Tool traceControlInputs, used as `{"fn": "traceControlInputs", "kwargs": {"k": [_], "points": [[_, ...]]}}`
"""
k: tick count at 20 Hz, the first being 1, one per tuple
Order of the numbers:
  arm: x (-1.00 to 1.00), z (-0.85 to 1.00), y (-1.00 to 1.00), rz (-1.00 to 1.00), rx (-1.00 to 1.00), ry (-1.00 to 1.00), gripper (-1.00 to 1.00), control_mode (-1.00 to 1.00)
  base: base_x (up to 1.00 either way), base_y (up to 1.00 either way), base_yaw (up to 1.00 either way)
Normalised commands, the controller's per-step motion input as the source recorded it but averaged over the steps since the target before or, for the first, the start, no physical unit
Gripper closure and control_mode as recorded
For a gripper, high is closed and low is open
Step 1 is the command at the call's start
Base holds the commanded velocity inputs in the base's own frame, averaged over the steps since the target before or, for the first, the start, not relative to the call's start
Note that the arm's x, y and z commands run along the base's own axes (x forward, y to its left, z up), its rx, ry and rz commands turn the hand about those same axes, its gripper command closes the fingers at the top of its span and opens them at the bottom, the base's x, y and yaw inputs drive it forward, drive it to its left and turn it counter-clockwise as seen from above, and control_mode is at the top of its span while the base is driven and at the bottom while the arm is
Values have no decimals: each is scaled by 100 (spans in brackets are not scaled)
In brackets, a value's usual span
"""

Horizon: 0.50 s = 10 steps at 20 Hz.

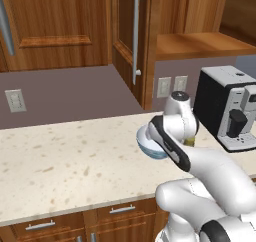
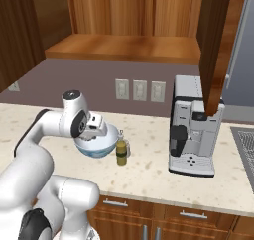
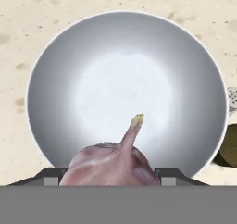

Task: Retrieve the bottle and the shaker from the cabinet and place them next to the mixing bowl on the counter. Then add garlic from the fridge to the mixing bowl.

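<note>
The mixing bowl [image 3: 69, 79] lies right below my hand, its white inside facing up. My gripper [image 3: 111, 174] is shut on the garlic [image 3: 111, 165], a pinkish-white bulb whose stem points over the bowl's middle. In the right base view, the hand [image 2: 94, 126] hovers just over the bowl [image 2: 101, 149] on the beige counter [image 2: 149, 169]. The olive-green bottle [image 2: 121, 153] stands touching close at the bowl's right side, and the pale shaker [image 3: 233, 97] sits by it. The arm covers part of the blue-patterned bowl [image 1: 149, 148] in the left base view.
A black-and-silver coffee machine [image 2: 192, 130] stands on the counter to the right of the bottle. The brown wall cabinet's door [image 2: 216, 45] hangs open above it. The grey sink [image 2: 244, 50] is at the far right. Wooden drawers [image 1: 75, 223] run below the counter.
</note>
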Motion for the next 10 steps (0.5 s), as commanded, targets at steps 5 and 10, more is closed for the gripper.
{"fn": "traceControlInputs", "kwargs": {"k": [5, 10], "points": [[53, 0, 0, 0, 0, 5, 100, -100, 0, 0, 0], [22, -16, 0, 0, 0, 5, 100, -100, 0, 0, 0]]}}
